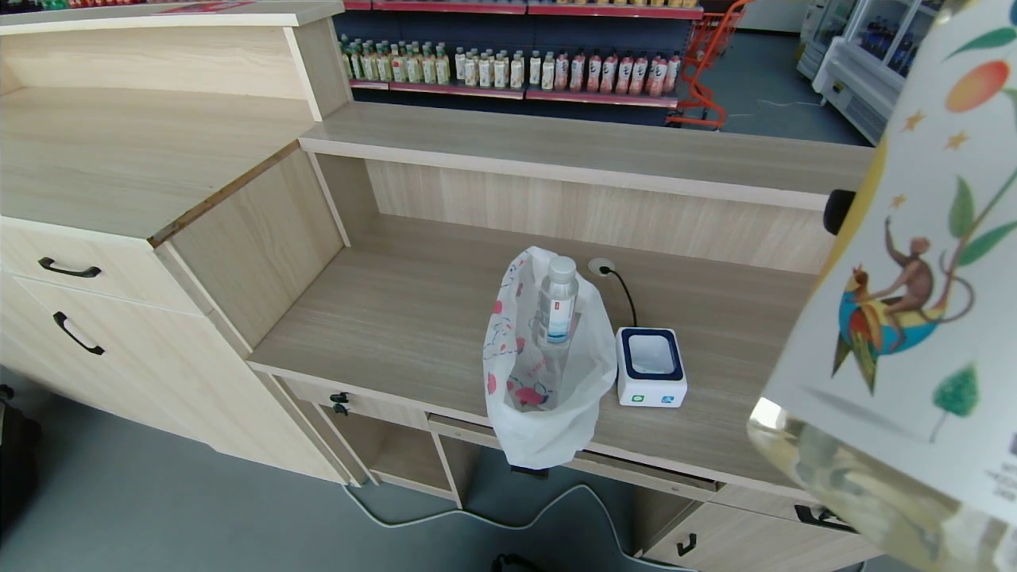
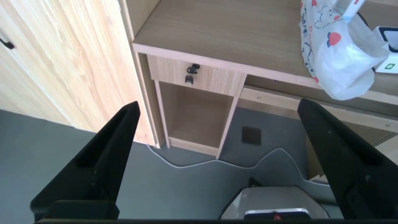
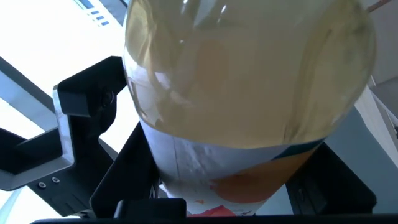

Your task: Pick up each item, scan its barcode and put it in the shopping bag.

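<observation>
Drink bottle [image 1: 914, 278] — clamped in right gripper [image 3: 230, 180], raised right of the shopping bag [image 1: 548, 397]; left gripper [image 2: 217, 165] spread open, empty.

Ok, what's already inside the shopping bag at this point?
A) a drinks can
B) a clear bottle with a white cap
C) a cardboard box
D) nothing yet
B: a clear bottle with a white cap stands upright inside the shopping bag, next to the scanner; the right gripper holds a different, illustrated-label bottle.
</observation>
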